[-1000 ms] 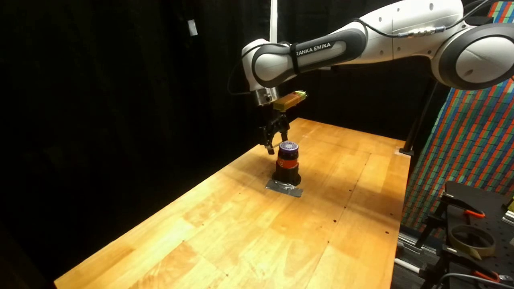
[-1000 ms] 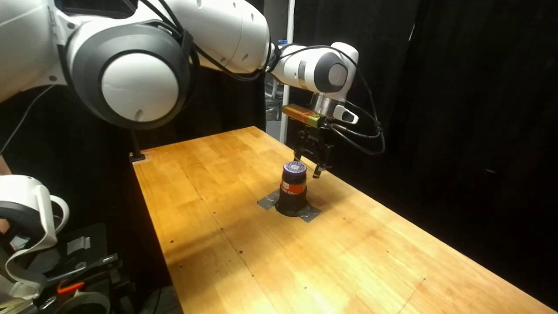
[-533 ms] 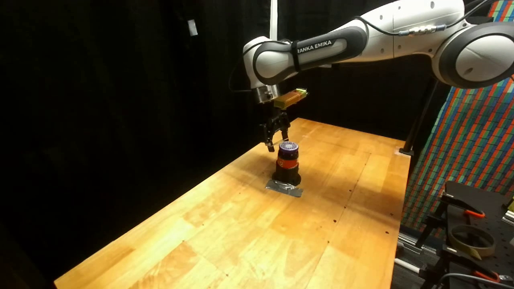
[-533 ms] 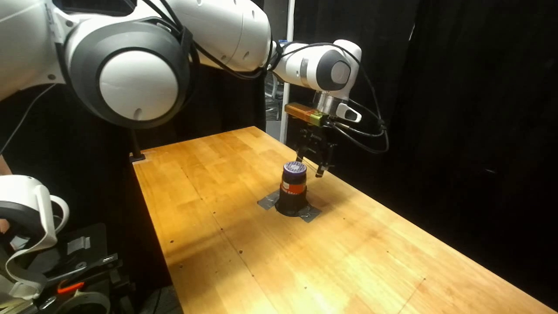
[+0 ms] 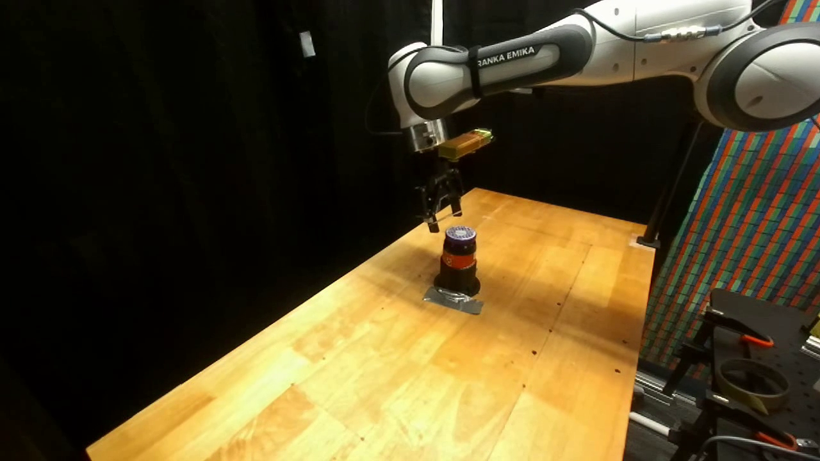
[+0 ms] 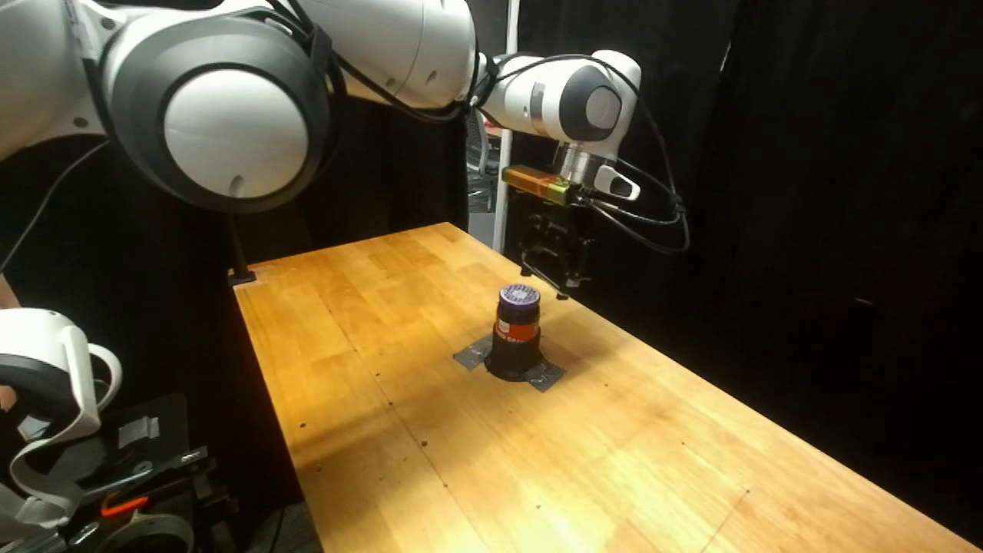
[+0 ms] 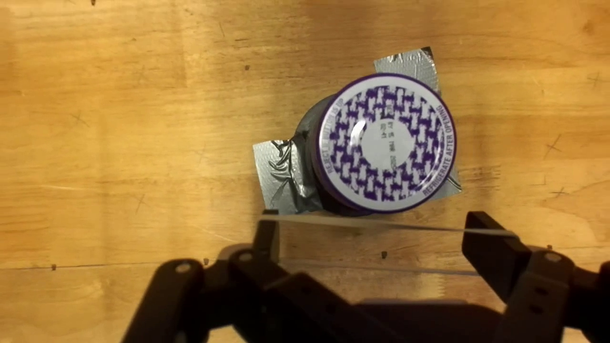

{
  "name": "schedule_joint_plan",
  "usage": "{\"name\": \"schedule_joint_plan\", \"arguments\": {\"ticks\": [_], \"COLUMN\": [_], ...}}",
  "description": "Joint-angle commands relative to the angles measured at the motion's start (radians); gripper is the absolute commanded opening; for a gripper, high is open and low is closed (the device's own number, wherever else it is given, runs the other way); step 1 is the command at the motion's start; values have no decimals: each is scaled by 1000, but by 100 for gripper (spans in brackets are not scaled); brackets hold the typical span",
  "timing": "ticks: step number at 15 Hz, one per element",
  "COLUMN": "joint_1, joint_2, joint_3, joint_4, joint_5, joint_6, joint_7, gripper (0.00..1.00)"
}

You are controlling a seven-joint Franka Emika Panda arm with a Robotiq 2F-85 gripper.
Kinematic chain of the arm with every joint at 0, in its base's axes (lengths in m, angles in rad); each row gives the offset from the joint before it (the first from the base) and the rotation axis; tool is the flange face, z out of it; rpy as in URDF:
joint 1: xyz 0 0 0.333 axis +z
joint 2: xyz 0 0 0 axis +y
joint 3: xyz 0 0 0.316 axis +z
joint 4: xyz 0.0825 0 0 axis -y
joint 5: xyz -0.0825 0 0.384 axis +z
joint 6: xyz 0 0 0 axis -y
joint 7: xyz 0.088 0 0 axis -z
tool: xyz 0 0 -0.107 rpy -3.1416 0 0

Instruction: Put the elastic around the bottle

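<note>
i am holding my one gripper [image 7: 374, 227] wide apart, its two fingers [image 7: 493, 252] carrying one taut elastic [image 7: 329, 220] between them. lower, just beside it, one bottle [image 6: 516, 332] is standing upright, its lid [image 7: 387, 145] reading "refrigerate after opening"; grey tape [image 7: 283, 183] is showing around its foot on one worktop [image 7: 119, 119].

A glossy, metallic-looking lid [image 7: 388, 143] caps the bottle [image 6: 517, 330] above crinkled, shiny silver tape [image 7: 281, 174] and a smooth wooden tabletop [image 6: 599, 453] with a soft sheen. Matt black gripper fingers [image 7: 266, 239] contrast with the smooth white arm shell [image 6: 395, 38] and a dull, dark cloth curtain [image 5: 192, 160]
</note>
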Motion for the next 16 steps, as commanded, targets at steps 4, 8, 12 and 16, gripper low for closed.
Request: {"name": "schedule_joint_plan", "arguments": {"ticks": [4,8,12,16], "joint_1": [-6,-5,-9,-13], "joint_2": [-31,-34,-43,-72], "joint_3": [34,29,29,33], "joint_4": [-40,-64,-100,-155], "joint_5": [14,2,3,3], "joint_6": [-38,-34,-28,-16], "joint_7": [-14,-7,-9,-23], "gripper": [100,100,100,100]}}
